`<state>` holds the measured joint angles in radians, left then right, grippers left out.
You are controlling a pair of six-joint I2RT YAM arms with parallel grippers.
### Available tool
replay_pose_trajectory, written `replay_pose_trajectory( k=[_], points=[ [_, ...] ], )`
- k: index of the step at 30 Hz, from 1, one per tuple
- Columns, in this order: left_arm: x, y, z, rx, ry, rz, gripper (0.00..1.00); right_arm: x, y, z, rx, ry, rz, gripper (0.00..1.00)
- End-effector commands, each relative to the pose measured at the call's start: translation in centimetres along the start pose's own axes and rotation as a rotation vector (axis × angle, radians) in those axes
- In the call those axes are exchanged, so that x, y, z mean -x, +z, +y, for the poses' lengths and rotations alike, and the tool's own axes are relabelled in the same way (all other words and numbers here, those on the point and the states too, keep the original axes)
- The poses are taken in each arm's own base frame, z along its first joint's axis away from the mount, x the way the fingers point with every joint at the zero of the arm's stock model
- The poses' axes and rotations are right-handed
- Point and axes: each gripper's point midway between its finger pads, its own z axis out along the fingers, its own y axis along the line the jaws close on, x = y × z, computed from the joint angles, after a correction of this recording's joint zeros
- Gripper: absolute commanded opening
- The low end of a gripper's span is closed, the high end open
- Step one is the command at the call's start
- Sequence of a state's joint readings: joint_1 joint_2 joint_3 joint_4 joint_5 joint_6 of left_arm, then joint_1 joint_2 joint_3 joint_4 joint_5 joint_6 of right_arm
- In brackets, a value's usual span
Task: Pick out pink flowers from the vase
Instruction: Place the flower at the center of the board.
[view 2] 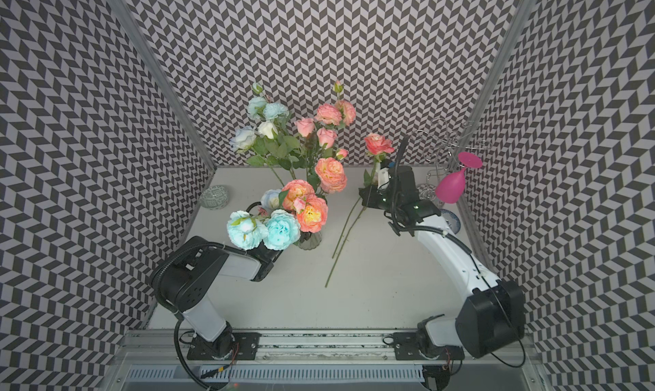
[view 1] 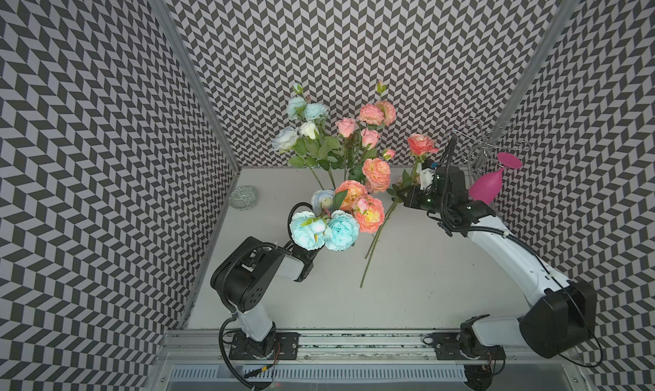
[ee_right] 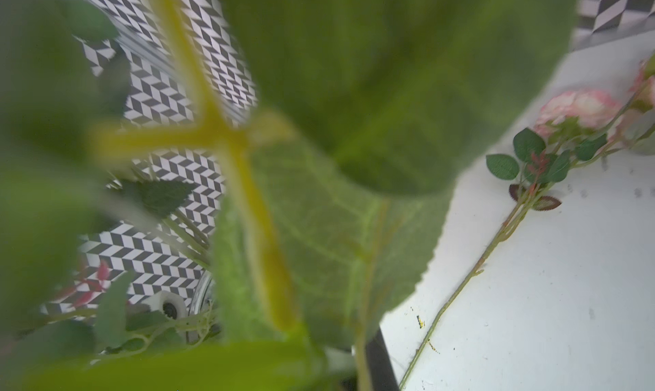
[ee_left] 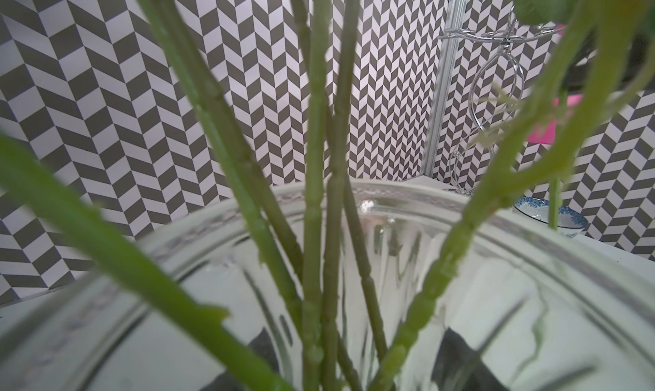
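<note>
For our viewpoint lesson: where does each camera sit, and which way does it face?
Top views: high over the front, looking down on the table; left arm, right arm show.
Left wrist: at vase rim, facing past stems to back wall; no robot part.
Right wrist: behind leaves of the held flower, facing the table; robot hardly visible.
Shared: lying flower, right wrist and top views.

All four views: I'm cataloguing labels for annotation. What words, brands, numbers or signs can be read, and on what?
None can be read.
The vase and the magenta glass show no lettering.
The greenish dish bears only a pattern, too small to make out.
</note>
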<state>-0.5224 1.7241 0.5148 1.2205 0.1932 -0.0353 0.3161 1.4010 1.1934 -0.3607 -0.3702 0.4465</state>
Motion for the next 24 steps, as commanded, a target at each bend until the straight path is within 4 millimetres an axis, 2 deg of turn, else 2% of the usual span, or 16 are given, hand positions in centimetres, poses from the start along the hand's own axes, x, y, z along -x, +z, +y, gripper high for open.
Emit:
replay_pose_trajectory(
  k=[1, 7, 14, 18, 22, 24],
  points=[
    [-4.9, -0.3, -0.3, -0.008, -0.063, 0.171, 0.00, -1.6, 2.0, -0.6, 0.055, 0.034, 0.058, 0.00],
    [-4.9, -0.2, -0.3, -0.008, -0.059, 0.167, 0.00, -3.8, 5.9, -4.4, -0.022, 0.087, 0.114, 0.00],
    [-4.8, -0.2, -0.3, -0.006, -0.055, 0.165, 0.00, -5.2, 8.9, -8.9, -0.160, 0.109, 0.099, 0.00],
    [-4.9, -0.2, -0.3, -0.006, -0.055, 0.169, 0.00, -6.6, 10.1, -11.1, -0.204, 0.168, 0.075, 0.01],
    [-4.7, -0.3, -0.3, -0.009, -0.053, 0.167, 0.00, -7.6, 10.2, -12.1, -0.215, 0.207, 0.047, 0.04],
    [-4.6, -0.3, -0.3, -0.010, -0.050, 0.165, 0.00, -7.5, 9.9, -12.4, -0.237, 0.202, 0.026, 0.08]
  ],
)
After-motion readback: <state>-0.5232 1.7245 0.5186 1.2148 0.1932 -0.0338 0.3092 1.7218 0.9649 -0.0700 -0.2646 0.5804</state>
